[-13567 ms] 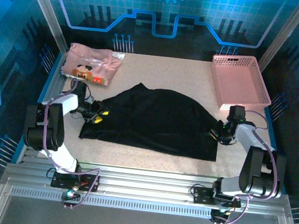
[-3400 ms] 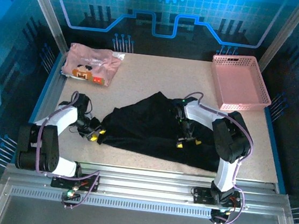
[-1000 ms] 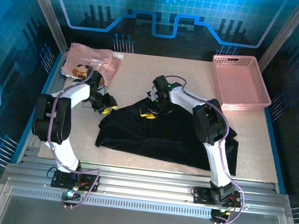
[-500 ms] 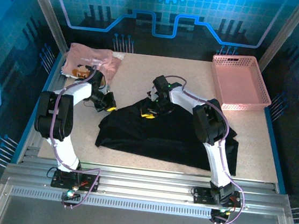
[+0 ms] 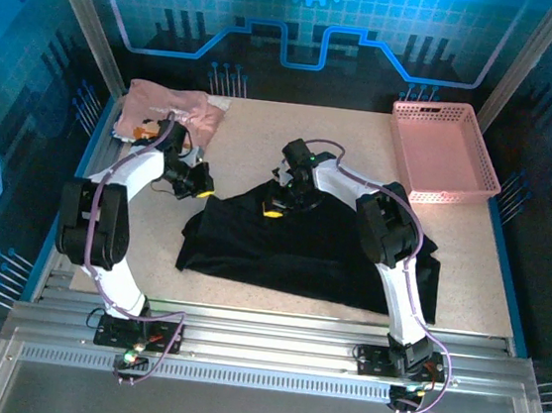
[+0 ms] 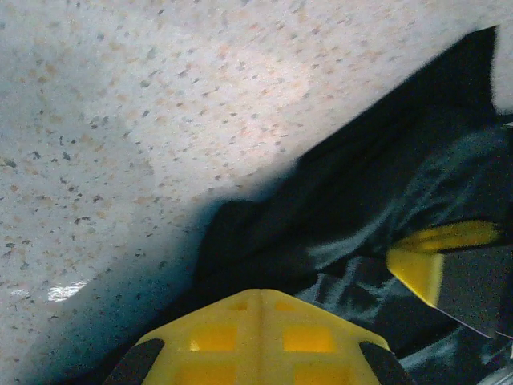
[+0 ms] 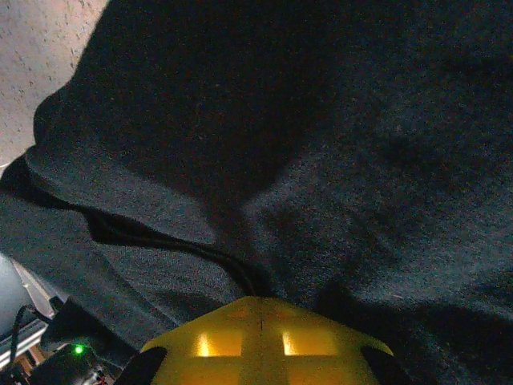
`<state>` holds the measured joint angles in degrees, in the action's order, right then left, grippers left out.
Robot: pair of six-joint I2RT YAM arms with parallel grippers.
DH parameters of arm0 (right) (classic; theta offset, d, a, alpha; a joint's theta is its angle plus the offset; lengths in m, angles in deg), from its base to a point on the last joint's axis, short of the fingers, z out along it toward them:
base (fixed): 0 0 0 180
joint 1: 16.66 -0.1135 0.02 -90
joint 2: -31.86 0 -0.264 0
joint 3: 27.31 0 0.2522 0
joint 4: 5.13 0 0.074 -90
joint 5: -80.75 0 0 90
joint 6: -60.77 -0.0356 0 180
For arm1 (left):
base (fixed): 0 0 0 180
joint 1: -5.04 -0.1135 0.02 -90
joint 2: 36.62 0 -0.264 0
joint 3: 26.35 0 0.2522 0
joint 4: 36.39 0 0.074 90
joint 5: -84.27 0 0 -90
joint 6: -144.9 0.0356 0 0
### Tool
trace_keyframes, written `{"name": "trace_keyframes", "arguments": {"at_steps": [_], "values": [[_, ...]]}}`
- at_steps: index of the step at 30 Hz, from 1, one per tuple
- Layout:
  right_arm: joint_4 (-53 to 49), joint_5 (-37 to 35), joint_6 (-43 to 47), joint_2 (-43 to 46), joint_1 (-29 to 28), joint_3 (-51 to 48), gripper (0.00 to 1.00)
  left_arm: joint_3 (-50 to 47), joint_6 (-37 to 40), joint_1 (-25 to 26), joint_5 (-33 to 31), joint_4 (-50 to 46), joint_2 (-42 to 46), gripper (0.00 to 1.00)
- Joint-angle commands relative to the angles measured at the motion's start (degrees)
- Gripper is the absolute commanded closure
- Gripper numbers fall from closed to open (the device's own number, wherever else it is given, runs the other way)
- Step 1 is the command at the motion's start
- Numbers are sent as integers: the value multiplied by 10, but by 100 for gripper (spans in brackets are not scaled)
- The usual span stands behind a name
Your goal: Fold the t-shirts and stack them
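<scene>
Shirt (image 5: 301, 249), black, lies bunched on tabletop (image 5: 294, 139), with left pincer (image 5: 197, 189) and right pincer (image 5: 273, 210) each clamped on its far edge.

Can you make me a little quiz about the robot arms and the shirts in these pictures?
1. Fill in the missing word: the pink t-shirt lies at the far ____ corner of the table.
2. Which thing is the right gripper pinching?
A. the black t-shirt
B. the pink t-shirt
C. nothing at all
3. True or false: there is a shirt inside the pink basket.

Key: 1. left; 2. A; 3. false
</scene>
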<state>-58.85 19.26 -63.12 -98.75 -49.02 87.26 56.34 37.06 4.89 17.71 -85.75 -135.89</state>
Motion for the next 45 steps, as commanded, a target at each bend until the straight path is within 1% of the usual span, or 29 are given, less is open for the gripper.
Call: {"name": "trace_keyframes", "arguments": {"at_steps": [1,12,17,28,34,45], "values": [[-8,-4,-3,33,-7,-3,100,17,7,2,19,-6,29,100],[-23,-16,-2,70,2,-4,100,18,-4,-10,34,8,45,100],[-25,-22,-1,68,9,0,100,24,-8,-16,35,18,38,100],[-27,-29,1,52,22,12,100,77,-6,-18,39,28,-5,100],[-21,-31,1,35,27,16,100,95,5,-18,53,27,-47,100],[-13,-58,-4,-8,34,47,100,133,3,-21,22,33,-97,100]]}}
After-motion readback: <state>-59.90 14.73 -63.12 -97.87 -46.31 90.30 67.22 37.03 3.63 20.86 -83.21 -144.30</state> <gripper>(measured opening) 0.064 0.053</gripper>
